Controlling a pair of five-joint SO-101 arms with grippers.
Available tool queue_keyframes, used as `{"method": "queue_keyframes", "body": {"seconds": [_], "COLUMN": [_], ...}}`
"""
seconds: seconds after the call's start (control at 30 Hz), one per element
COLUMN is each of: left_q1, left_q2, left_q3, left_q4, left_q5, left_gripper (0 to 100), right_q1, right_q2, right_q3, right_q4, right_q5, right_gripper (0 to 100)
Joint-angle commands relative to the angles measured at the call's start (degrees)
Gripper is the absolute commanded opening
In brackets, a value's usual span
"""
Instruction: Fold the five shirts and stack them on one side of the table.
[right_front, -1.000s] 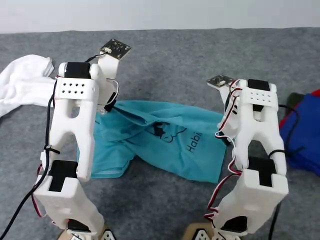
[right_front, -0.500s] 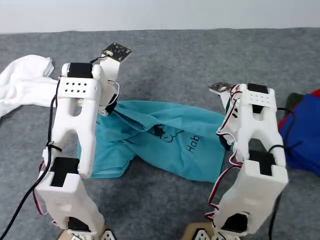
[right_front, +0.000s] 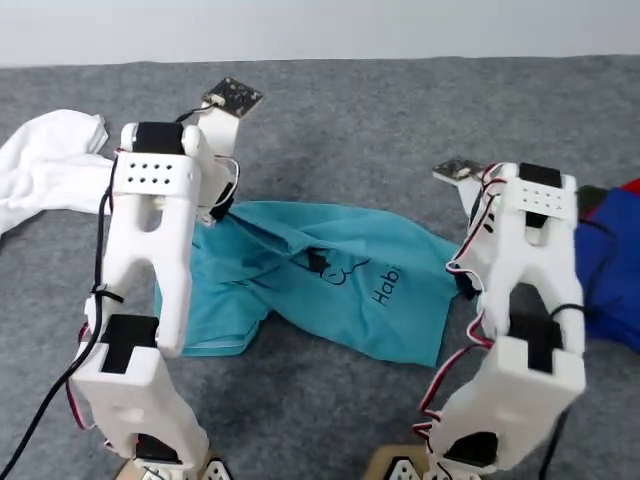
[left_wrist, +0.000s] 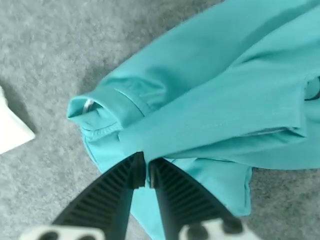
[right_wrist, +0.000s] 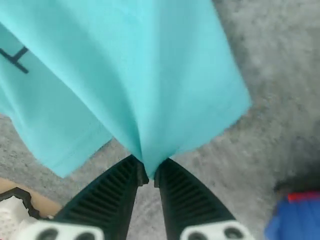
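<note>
A teal shirt (right_front: 320, 280) with dark print lies stretched across the grey table between both arms. My left gripper (left_wrist: 142, 172) is shut on the teal shirt's (left_wrist: 210, 100) edge near its collar. The collar folds over just beyond the fingertips. My right gripper (right_wrist: 148, 175) is shut on a pinched fold of the teal shirt (right_wrist: 125, 75), which hangs taut from it above the carpet. In the high view the left arm (right_front: 150, 250) stands over the shirt's left end and the right arm (right_front: 525, 290) over its right end.
A crumpled white shirt (right_front: 50, 165) lies at the far left. A blue shirt (right_front: 610, 270) with a red and a dark garment lies at the right edge. A blue and red patch (right_wrist: 295, 215) shows beside the right gripper. Grey carpet (right_front: 400, 120) covers the table.
The right arm has shifted to the right, and its gripper has shut on the teal shirt's right end. The left arm has hardly moved.
</note>
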Motion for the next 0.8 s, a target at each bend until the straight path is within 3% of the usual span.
{"method": "queue_keyframes", "body": {"seconds": [0.0,0.3,0.53,0.77], "left_q1": [1.8,5.4,5.4,5.2], "left_q2": [-0.6,-2.0,-11.8,-21.5], "left_q3": [-4.8,-12.9,-21.1,-30.4], "left_q4": [1.9,4.2,4.1,4.0], "left_q5": [0.5,0.6,0.7,0.7], "left_gripper": [0,0,0,0], "right_q1": [0.3,-0.5,-2.5,1.0], "right_q2": [-8.0,-23.9,-38.6,-48.3], "right_q3": [-2.5,-2.5,-2.6,-8.7], "right_q4": [1.8,2.9,0.6,-0.5], "right_q5": [0.6,0.4,-1.9,-3.4], "right_gripper": [1.2,1.1,1.1,1.1]}}
